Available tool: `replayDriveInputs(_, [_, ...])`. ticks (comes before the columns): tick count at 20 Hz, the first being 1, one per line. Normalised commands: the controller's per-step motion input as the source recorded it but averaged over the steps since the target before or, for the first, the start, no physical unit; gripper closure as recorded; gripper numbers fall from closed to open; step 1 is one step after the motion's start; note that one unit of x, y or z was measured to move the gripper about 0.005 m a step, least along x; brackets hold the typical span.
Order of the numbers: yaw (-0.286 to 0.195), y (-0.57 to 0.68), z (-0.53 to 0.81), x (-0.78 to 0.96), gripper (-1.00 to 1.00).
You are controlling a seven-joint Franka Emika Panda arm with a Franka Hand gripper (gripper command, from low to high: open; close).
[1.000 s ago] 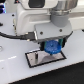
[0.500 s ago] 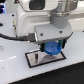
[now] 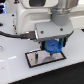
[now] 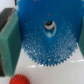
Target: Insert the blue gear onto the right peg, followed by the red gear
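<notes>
- Step: first half of task, blue gear going onto right peg; red gear not yet touched
- Gripper clamped on blue gear, pads pressing rim from both sides, gear held flat
- Blue gear hanging low over grey plate, toward exterior view's right end; touching plate or just above, can't tell
- Right peg hidden under gear in exterior view; dark spot at hub hole in wrist view, maybe peg tip, too blurred to say
- Red gear lying on white table, just beside blue gear's rim in wrist view, apart from it
- Next, by judgement: keep hub hole centred over peg, ease straight down w/o tilt, let go only once gear sits flat on plate
- After that: lift clear, go for red gear, same peg
</notes>
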Motion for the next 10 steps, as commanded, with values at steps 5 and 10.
replayDriveInputs(5, [0.000, -0.01, -0.08, 0.16, 1.00])
replayDriveInputs(10, [0.000, 0.00, -0.21, 0.25, 1.00])
